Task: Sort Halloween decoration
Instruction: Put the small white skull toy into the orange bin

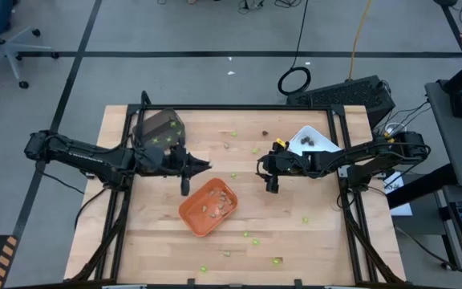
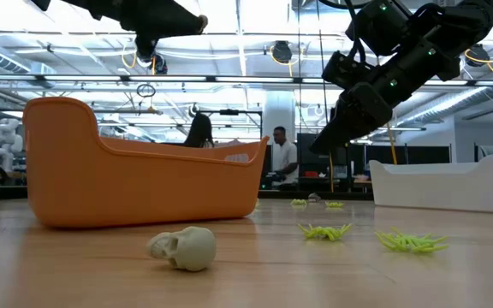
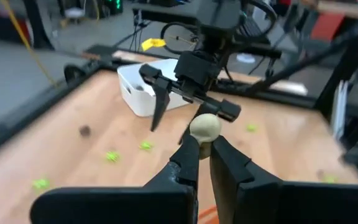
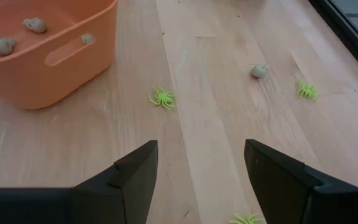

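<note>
Left wrist view: your left gripper (image 3: pixel 204 146) pinches a tan skull (image 3: pixel 204 126) above the worktop (image 1: pixel 311 241).
Right gripper (image 4: pixel 197 165): part open, empty, beside the orange tray (image 4: pixel 55 62).
Risk: a shallow pinch could let the skull roll free before that tray.

The orange tray (image 1: pixel 207 207) sits in the middle of the surface (image 1: pixel 319 241). Beside it the wood is open, with tiny green spiders (image 4: pixel 162 97) and small tan skulls scattered about.

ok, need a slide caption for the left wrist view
Left gripper pinching a small tan skull piece, open right gripper and white plastic tray beyond.
</note>
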{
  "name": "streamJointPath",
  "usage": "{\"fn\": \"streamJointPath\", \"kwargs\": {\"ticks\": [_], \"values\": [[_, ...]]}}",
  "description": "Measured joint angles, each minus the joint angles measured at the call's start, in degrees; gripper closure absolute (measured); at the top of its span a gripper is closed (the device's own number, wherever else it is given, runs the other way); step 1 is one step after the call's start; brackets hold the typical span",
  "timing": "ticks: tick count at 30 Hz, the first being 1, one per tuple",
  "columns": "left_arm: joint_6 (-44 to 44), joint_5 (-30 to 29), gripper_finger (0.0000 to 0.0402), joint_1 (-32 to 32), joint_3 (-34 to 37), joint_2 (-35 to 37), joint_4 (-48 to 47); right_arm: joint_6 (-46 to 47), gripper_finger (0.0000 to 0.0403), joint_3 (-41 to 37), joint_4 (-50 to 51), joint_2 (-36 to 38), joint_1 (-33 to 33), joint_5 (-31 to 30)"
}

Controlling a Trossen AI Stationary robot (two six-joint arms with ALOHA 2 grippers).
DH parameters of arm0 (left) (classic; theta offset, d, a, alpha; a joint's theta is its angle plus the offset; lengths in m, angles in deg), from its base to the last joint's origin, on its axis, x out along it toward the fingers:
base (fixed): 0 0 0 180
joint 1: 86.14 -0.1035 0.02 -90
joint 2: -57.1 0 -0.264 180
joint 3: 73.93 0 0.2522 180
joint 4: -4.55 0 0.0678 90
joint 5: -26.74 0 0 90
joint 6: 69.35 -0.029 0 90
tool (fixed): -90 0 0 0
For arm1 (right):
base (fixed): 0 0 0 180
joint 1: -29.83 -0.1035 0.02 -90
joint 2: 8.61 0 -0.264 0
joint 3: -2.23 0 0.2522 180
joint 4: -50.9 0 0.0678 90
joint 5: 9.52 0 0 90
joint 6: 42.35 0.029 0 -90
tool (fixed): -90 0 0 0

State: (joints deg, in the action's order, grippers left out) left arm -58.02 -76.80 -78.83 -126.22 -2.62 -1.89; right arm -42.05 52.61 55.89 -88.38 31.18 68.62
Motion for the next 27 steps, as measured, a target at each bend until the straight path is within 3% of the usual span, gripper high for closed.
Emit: {"fn": "streamJointPath", "kwargs": {"ticks": [7, 17, 27], "values": [[9.7, -0.8, 0.0382, 1.6, 0.0, -0.2, -0.1, 2.0, 0.0179, 0.0, 0.0, 0.0, 0.0, 0.1], [6.3, -5.1, 0.0382, 6.2, 0.0, -2.4, 1.4, 2.1, 0.0179, 0.0, 0.0, 0.0, 0.0, 0.1], [6.4, -4.7, 0.0382, 8.6, 0.0, -11.4, -1.1, 2.0, 0.0179, 0.0, 0.0, 0.0, 0.0, 0.1]]}}
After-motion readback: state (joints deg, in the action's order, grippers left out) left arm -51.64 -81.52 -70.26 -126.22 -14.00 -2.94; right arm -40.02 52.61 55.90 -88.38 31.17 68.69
